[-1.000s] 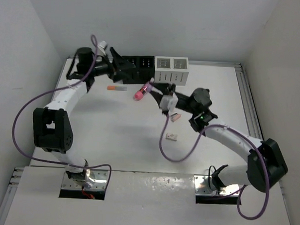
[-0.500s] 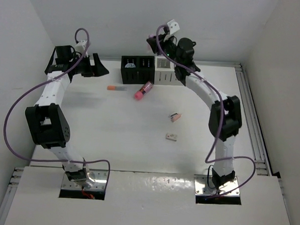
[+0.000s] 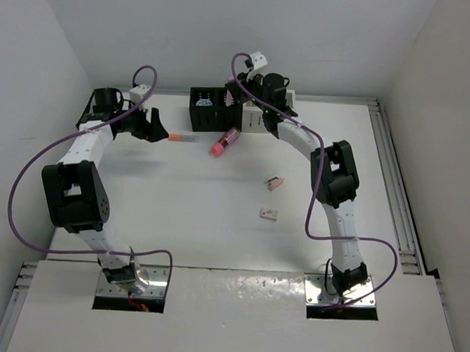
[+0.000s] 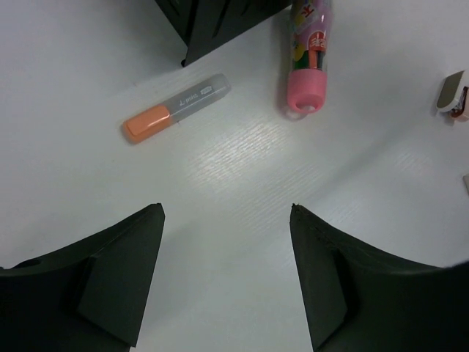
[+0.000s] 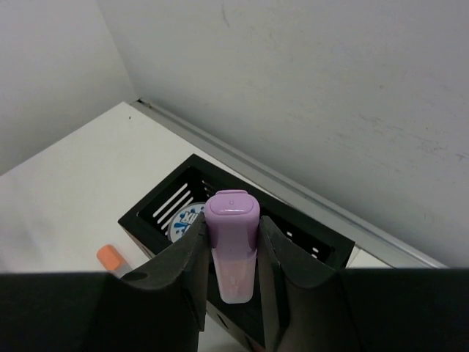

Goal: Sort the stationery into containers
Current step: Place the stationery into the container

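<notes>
My right gripper (image 5: 231, 227) is shut on the pale lilac-pink stick (image 5: 232, 249) and holds it upright over the black organizer (image 5: 308, 235). The blue-white tape roll (image 5: 187, 220) lies in that organizer's left compartment. In the top view my right gripper (image 3: 243, 106) hovers over the black organizer (image 3: 209, 111); the white organizer (image 3: 253, 122) is mostly hidden behind the arm. The hot-pink tube (image 3: 223, 142) lies in front of the organizers. Two eraser blocks (image 3: 275, 183) (image 3: 268, 214) lie mid-table. My left gripper (image 3: 154, 126) is open and empty above the table (image 4: 227, 209).
An orange-capped grey marker (image 3: 183, 139) lies on the table between my left gripper and the pink tube; it also shows in the left wrist view (image 4: 176, 108) beside the tube (image 4: 309, 55). White walls close in the back and sides.
My right arm has swung back and down from the table's middle to above the black organizer with the lilac stick. My left arm has pulled back left from the organizer, then come down near the orange marker.
</notes>
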Motion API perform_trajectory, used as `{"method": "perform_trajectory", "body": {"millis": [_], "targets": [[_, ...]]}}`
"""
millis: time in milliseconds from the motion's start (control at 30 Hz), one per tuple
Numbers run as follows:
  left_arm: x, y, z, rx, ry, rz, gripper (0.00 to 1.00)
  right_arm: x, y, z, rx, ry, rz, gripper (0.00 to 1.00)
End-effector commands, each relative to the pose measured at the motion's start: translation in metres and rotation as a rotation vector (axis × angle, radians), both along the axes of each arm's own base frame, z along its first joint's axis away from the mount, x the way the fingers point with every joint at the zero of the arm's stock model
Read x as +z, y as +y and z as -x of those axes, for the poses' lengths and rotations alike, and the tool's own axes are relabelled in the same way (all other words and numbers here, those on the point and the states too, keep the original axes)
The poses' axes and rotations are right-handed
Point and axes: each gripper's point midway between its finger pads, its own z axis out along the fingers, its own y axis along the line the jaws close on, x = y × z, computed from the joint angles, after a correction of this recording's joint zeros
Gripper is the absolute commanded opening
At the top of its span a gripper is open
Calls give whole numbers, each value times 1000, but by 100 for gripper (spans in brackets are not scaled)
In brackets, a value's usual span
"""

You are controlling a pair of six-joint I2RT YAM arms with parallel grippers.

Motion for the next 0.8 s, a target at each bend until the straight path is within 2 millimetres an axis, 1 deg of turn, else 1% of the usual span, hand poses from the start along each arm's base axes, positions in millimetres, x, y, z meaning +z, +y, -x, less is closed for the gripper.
{"method": "perform_trajectory", "body": {"millis": [0,33,133,200,233,300,333,367,400,433,467,500,533,600,633,667,733,767], "targets": [[27,1,-17,-85,-140,-19,74,43,5,-6,-11,-130,-49,0],[22,0,-17,-91,-120,-8,74,44,3,-8,-19,-139,-56,0],[17,-3,-17,-104,-104,9,74,53,3,-9,-27,-159,-75,0],[14,-5,-18,-115,-111,1,74,54,3,-12,-31,-171,-76,0],[13,-5,-20,-120,-127,-11,74,51,3,-15,-36,-174,-68,0],[8,-5,-23,-190,-191,-82,77,42,4,-18,-36,-168,-52,0],[4,-4,-27,-295,-259,-163,77,33,3,-22,-43,-156,-45,2],[5,-5,-30,-349,-299,-203,77,27,2,-23,-48,-147,-39,6],[-5,-3,-32,-386,-297,-221,77,20,3,-23,-48,-132,-30,10],[3,1,-43,-436,-374,-285,78,15,3,-23,-49,-125,-27,20],[3,1,-49,-455,-392,-302,79,13,2,-23,-52,-120,-25,26],[2,1,-54,-471,-397,-305,79,5,1,-22,-52,-103,-19,32],[3,4,-70,-489,-426,-320,80,3,-1,-21,-50,-98,-18,46],[-2,2,-83,-508,-419,-308,80,3,-7,-20,-61,-66,-42,56],[-7,0,-98,-510,-418,-293,80,7,-9,-19,-60,-52,-60,63],[-30,0,-103,-514,-365,-266,80,16,-14,-16,-61,-26,-96,66],[-35,-3,-113,-522,-361,-243,80,25,-17,-9,-47,-9,-121,69],[-30,-7,-122,-532,-384,-248,80,47,-21,-1,-30,-26,-140,70]]}}
